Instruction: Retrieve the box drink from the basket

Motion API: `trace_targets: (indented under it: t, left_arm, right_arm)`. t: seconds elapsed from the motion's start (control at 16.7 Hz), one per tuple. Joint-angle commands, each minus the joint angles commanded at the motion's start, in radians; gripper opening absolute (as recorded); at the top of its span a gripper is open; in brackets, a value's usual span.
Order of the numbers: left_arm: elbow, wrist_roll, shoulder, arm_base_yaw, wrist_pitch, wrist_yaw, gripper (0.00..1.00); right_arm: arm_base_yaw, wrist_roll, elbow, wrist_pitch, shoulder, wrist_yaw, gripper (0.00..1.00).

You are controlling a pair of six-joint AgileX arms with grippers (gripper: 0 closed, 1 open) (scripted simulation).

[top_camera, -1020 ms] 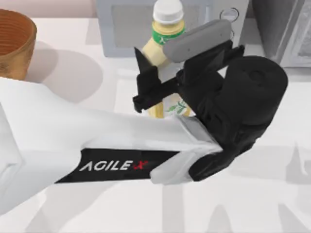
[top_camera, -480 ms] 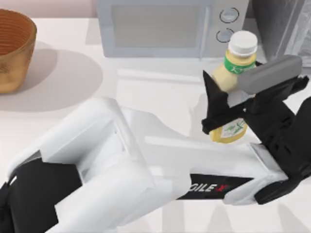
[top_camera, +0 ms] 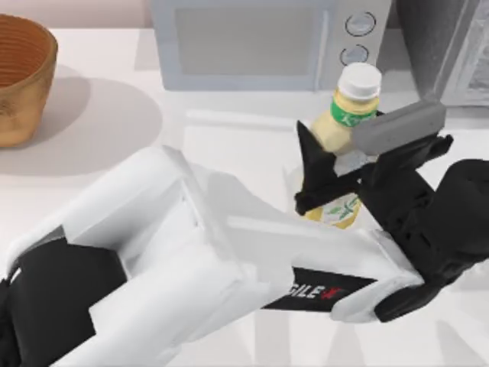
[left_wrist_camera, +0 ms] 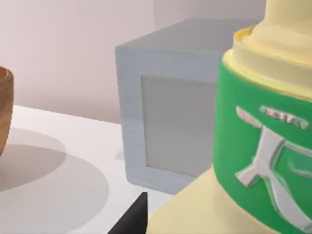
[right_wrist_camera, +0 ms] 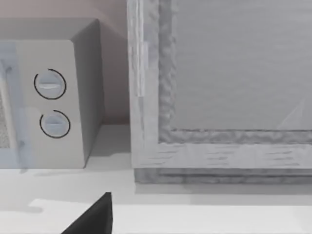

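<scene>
The left arm, one white-and-black AgileX unit, spans the near part of the white table [top_camera: 92, 160] from the top view's lower left toward the right. Its pincer, the left pincer [top_camera: 348, 164], is clamped on the box drink [top_camera: 340, 130], a small pale-yellow drink container with a white round cap and a green label band. One black finger [top_camera: 313, 164] presses the container's left side; the opposite finger lies under a grey pad on its right side. The container is tilted, cap pointing toward the far edge, and sits right of the table's centre, in front of the microwave's control panel. Whether its base touches the table cannot be told.

In the left wrist view, the green label band of the box drink [left_wrist_camera: 263, 146] is close to the lens, with one black fingertip [left_wrist_camera: 134, 219] beside it.

The right pincer shows one black fingertip [right_wrist_camera: 95, 217] in the right wrist view; whether its fingers are apart or together cannot be told.

Farther back stands one grey-white microwave [top_camera: 252, 46] with two round dials [top_camera: 357, 38]. Right of it is one grey framed panel [right_wrist_camera: 219, 87].

One round, bowl-shaped orange-brown basket with ribbed walls [top_camera: 23, 76] rests at the far left of the table, well apart from the box drink.
</scene>
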Motion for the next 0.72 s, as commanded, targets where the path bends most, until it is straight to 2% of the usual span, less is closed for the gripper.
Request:
trace_targets:
  t: [0.3, 0.54, 0.72]
  left_arm:
    - [-0.191, -0.018, -0.049, 0.044, 0.103, -0.106, 0.00]
    - [-0.199, -0.019, -0.051, 0.047, 0.109, -0.113, 0.00]
    - [-0.199, -0.019, -0.051, 0.047, 0.109, -0.113, 0.23]
  right_arm:
    - [0.000, 0.000, 0.000, 0.000, 0.000, 0.000, 1.00]
    - [0.000, 0.000, 0.000, 0.000, 0.000, 0.000, 1.00]
    - [0.000, 0.000, 0.000, 0.000, 0.000, 0.000, 1.00]
